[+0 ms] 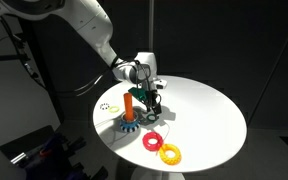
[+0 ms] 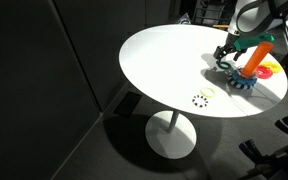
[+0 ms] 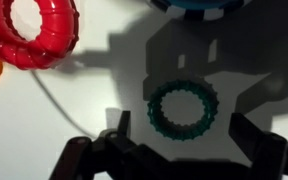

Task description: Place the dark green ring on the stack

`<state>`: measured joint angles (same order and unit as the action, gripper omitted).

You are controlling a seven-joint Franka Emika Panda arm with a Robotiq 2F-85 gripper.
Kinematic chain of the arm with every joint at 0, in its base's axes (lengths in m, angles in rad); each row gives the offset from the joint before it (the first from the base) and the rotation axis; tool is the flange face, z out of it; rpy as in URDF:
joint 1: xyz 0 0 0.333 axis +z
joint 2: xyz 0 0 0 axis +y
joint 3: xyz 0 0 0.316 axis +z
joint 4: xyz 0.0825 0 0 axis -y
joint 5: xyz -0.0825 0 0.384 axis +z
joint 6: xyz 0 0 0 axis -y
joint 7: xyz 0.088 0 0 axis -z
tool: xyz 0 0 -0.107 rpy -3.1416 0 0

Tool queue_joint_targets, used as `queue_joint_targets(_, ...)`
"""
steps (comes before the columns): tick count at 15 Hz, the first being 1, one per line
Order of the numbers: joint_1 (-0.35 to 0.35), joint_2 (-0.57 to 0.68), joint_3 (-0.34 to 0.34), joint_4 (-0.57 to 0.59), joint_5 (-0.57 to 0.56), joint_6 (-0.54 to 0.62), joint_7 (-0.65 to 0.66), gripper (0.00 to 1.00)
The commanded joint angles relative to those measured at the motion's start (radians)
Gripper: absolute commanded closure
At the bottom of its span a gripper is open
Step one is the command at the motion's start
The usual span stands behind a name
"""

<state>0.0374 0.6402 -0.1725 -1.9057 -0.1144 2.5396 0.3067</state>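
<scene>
In an exterior view the tool [image 1: 154, 100] hangs low over the white bench [image 1: 209, 115], just right of the stack [image 1: 129, 108]. The red ring [image 1: 152, 141] and the yellow ring [image 1: 170, 153] lie nearer.

In an exterior view the tool [image 2: 227, 57] stands just left of the stack [image 2: 254, 62].

In the wrist view the dark green ring [image 3: 183, 111] lies flat on the bench [image 3: 84, 95], between the two fingers [image 3: 114, 140]. The jaws stand wide apart and touch nothing. The red ring [image 3: 32, 30] lies far left, and the blue base of the stack [image 3: 194, 5] is at the far edge.
</scene>
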Motion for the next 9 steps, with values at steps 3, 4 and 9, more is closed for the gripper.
queue_joint_targets(3,-0.008,0.026,-0.001,0.033,0.012,-0.017,-0.006,0.0)
queue_joint_targets(4,-0.009,0.028,-0.001,0.034,0.013,-0.019,-0.007,0.0)
queue_joint_targets(9,-0.031,0.035,0.012,0.037,0.033,-0.021,-0.026,0.0)
